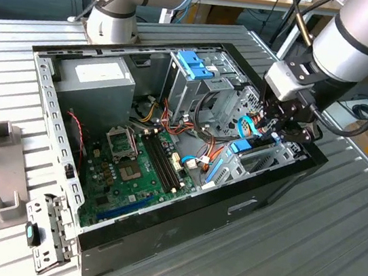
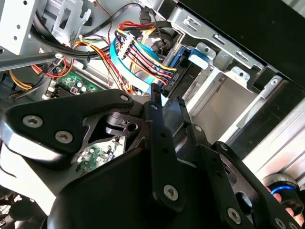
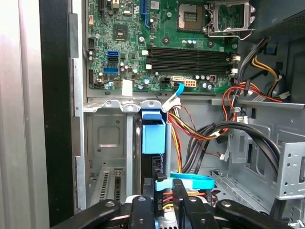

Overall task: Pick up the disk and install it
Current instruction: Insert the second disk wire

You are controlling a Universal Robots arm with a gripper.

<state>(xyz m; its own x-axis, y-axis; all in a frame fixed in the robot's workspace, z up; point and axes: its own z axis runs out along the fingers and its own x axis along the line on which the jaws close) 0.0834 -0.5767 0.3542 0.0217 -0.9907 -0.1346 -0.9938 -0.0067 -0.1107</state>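
The disk (image 3: 153, 136) already sits upright in its bay (image 3: 107, 138), while your gripper (image 3: 164, 200) stands above it, fingers nearly together, gripping nothing you can confirm.

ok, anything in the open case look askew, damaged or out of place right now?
Nothing stands out. The blue-railed dark grey disk stands on edge in the metal drive bay, square to its walls. The black gripper sits just over it beside the flat curved blue cable. The green motherboard looks intact.
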